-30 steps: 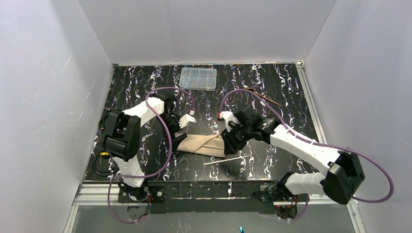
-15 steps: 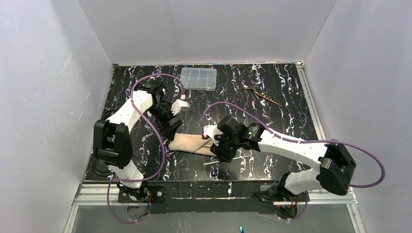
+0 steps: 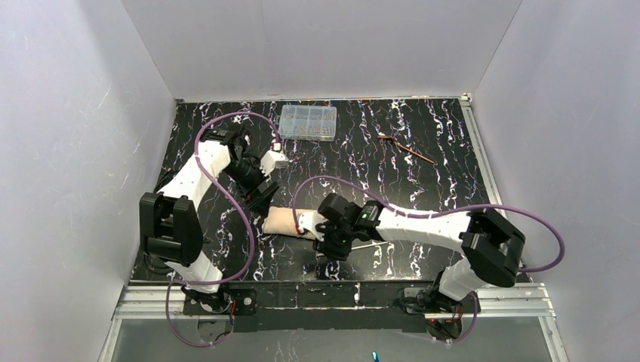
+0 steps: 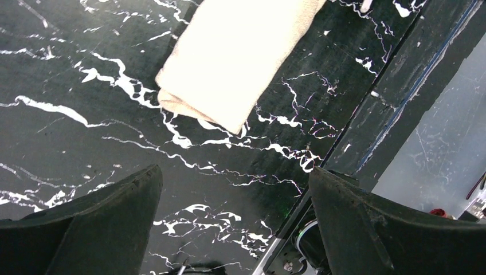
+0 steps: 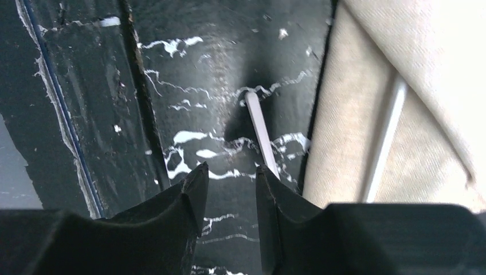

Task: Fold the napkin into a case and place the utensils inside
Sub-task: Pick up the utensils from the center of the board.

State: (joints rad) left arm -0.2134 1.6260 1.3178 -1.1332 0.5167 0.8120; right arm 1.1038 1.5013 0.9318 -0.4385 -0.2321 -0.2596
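Note:
The beige napkin lies folded into a narrow strip near the table's front; it also shows in the left wrist view and the right wrist view. One thin pale utensil lies on the cloth, partly under a fold. A second utensil lies on the table beside the cloth's edge. My right gripper hovers low over this handle, narrowly open and empty. My left gripper is wide open and empty, off the napkin's left end. A copper utensil lies at the far right.
A clear plastic compartment box stands at the back centre. The table's metal front rail runs close to my right gripper and also shows in the left wrist view. Purple cables loop over both arms.
My right gripper has moved left and toward the front edge, off the napkin, down over the loose utensil. My left arm has drawn back slightly to the left, still close to the napkin.

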